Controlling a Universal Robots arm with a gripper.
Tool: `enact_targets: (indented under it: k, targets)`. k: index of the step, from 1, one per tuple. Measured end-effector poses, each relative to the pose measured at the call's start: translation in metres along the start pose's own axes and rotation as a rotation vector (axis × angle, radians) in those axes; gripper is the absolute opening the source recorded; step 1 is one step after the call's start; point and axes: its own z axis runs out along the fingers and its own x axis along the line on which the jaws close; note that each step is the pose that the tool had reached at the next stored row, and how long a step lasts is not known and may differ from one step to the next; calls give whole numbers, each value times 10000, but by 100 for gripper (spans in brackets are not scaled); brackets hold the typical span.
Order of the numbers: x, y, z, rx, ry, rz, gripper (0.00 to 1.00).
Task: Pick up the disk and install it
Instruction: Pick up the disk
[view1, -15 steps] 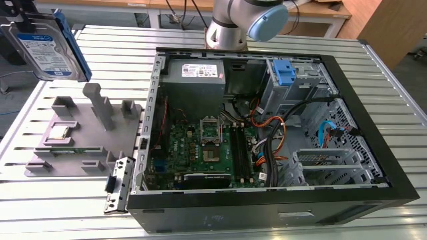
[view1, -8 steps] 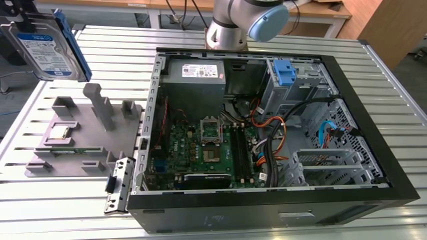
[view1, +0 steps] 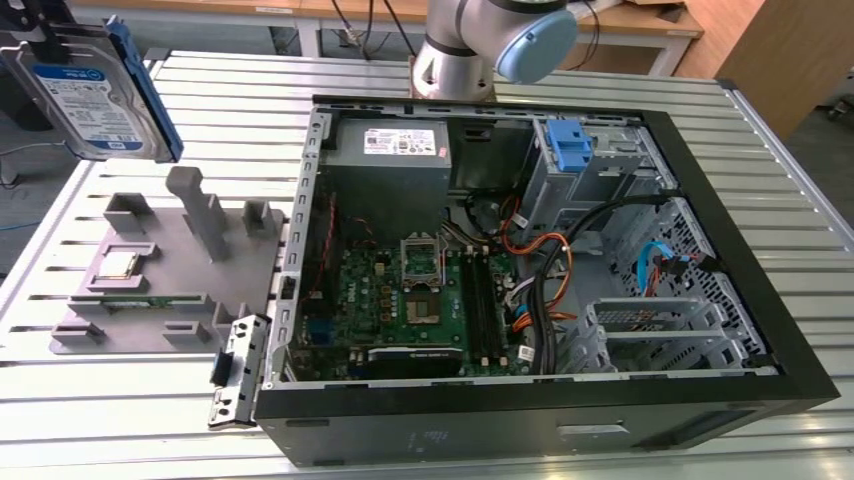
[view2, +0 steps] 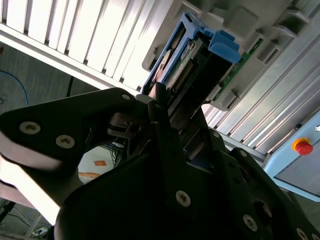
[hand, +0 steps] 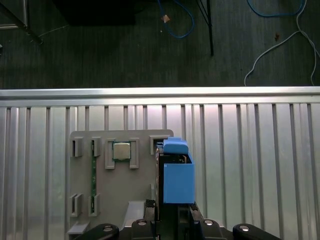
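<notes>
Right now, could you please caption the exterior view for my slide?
Disk held above the grey fixture, beside the open computer case.

Place: robotics lab or workshop.
Bench: slatted aluminium table (view1: 120, 420) carries an opened desktop computer case (view1: 534, 430).
Fixture: grey parts holder (view1: 160, 285) sits alongside.
Floor: loose cables (hand: 278, 44) trail.
Safety: red emergency-stop button (view2: 302, 146).

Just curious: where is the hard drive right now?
The disk is at the exterior view's upper left, held in the jaws above the grey parts holder, outside the open computer case.
</notes>
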Motion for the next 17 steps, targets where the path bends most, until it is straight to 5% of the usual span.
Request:
enact_targets:
  k: [16,17]
  targets:
    - [-3,3,-48,1,0,0,35]
    - [-5,5,-92,0,0,0,35]
